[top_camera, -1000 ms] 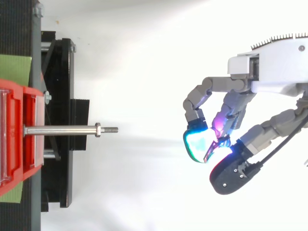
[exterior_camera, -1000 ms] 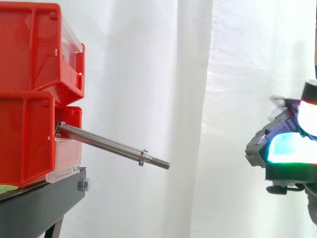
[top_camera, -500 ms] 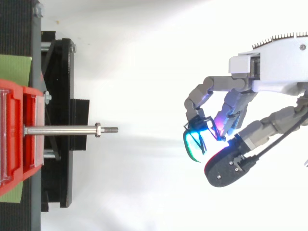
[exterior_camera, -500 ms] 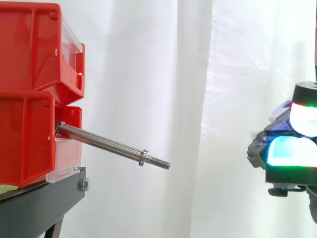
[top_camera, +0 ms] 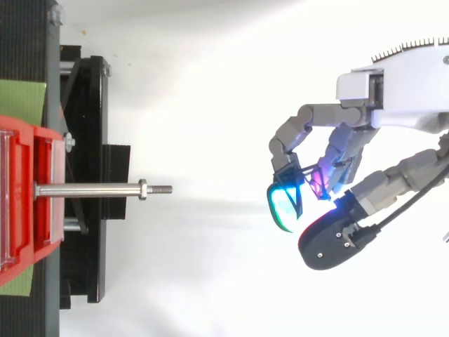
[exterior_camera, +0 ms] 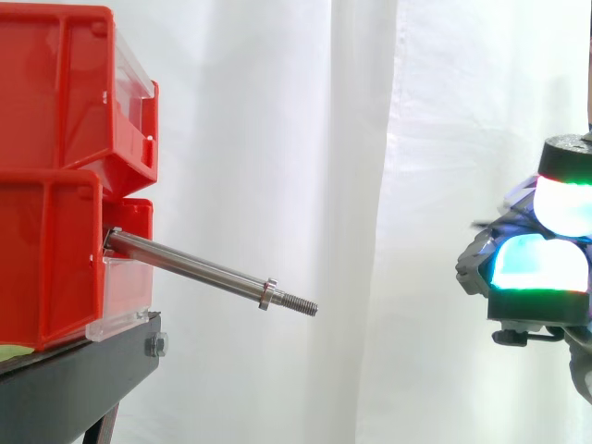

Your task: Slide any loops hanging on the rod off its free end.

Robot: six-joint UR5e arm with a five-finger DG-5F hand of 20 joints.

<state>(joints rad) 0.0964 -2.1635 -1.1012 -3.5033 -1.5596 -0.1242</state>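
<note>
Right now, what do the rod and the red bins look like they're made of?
The rod looks like bare metal, probably steel: silvery sheen, a bright highlight along it, a threaded tip. The red bins look like moulded plastic: glossy uniform red, rounded edges, clear front panels.

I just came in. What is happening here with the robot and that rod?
The rod sticking out from the red bins is bare: no loop hangs on it. The robot hand is well off the rod's free end, not touching it, with its fingers curled. A thin dark loop appears to be pinched at its fingertips, so the loop seems to be already off the rod.
</note>
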